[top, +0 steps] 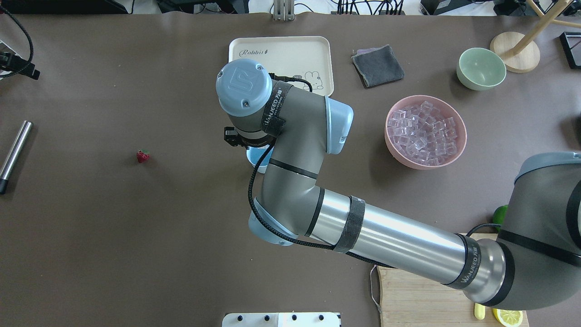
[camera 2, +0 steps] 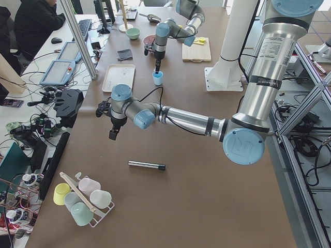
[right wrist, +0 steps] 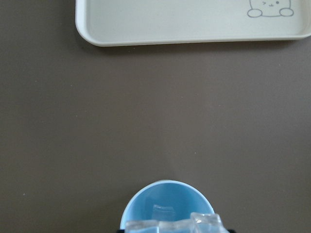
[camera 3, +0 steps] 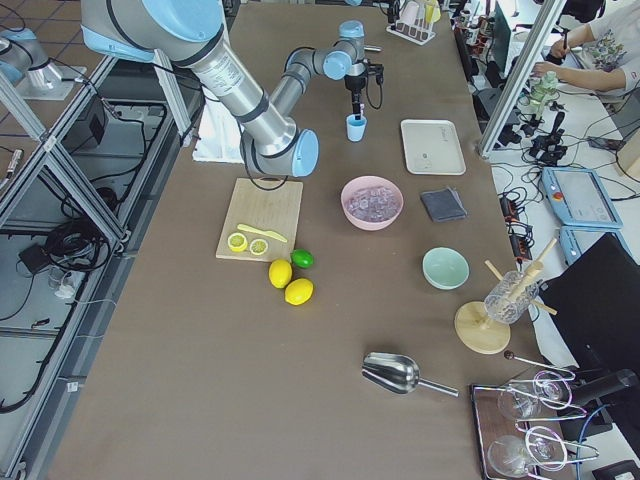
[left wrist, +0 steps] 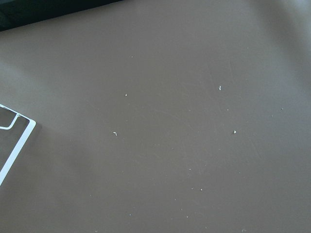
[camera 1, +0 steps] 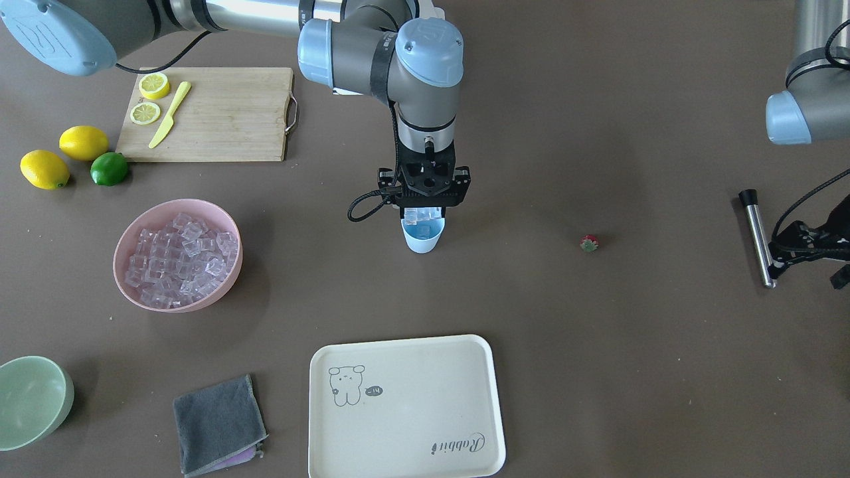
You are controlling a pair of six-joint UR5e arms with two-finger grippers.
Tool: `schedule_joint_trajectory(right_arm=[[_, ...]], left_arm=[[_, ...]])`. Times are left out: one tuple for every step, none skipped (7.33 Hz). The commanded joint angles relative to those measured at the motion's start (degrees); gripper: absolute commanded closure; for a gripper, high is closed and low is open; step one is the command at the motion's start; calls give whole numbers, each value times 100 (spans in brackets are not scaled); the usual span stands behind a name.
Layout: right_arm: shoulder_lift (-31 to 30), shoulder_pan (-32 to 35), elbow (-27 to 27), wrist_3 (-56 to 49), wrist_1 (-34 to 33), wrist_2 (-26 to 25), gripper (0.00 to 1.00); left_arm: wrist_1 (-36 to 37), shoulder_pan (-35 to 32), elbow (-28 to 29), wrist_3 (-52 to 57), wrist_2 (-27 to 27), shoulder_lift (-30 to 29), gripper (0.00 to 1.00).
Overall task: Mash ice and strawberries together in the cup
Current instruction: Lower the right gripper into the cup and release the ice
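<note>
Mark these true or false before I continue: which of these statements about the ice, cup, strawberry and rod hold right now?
1. The right gripper holds clear glassy ice cubes directly above the small light-blue plastic cup. True.
2. The tiny red strawberry is already inside the cup. False: it lies on the brown table, well apart from the cup.
3. The big pink bowl has been emptied. False: it holds many ice cubes.
4. The silver metal rod with a black tip lies flat on the table. True.
</note>
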Motion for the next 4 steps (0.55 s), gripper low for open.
schedule_joint_trajectory(right_arm=[[-14, -6, -9, -27, 26, -32, 100], [-14, -6, -9, -18, 26, -32, 100], [-14, -6, -18, -1, 26, -32, 100], [-14, -6, -26, 0, 26, -32, 100]], left_arm=[[0, 26, 23, 6, 0, -6, 2], [0, 26, 15, 6, 0, -6, 2], [0, 26, 32, 6, 0, -24, 2], [0, 26, 15, 6, 0, -32, 2]])
